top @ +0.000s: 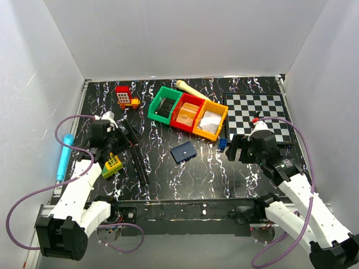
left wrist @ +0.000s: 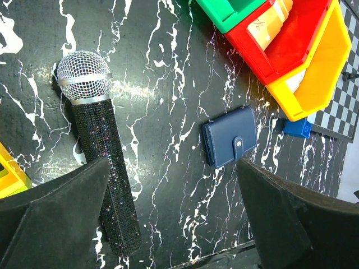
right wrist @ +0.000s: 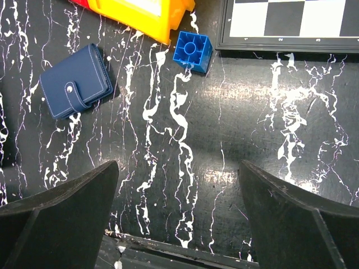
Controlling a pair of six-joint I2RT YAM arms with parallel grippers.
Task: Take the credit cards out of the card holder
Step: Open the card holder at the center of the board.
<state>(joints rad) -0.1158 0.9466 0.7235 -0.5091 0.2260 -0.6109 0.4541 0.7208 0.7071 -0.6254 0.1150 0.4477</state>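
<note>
The card holder (top: 183,152) is a dark navy wallet, closed with a snap tab, lying flat on the black marbled table in front of the coloured bins. It shows in the left wrist view (left wrist: 230,143) and in the right wrist view (right wrist: 77,89). No cards are visible. My left gripper (top: 116,147) is open and empty, to the left of the wallet, over the microphone (left wrist: 101,151). My right gripper (top: 238,150) is open and empty, to the right of the wallet, near the small blue block (right wrist: 192,51).
Green (top: 164,104), red (top: 188,112) and yellow (top: 210,121) bins stand in a row behind the wallet. A chessboard (top: 259,115) lies at the right. A yellow-green toy (top: 112,166), a red toy (top: 125,97), a wooden piece (top: 190,89) and a cyan pen (top: 63,157) lie around.
</note>
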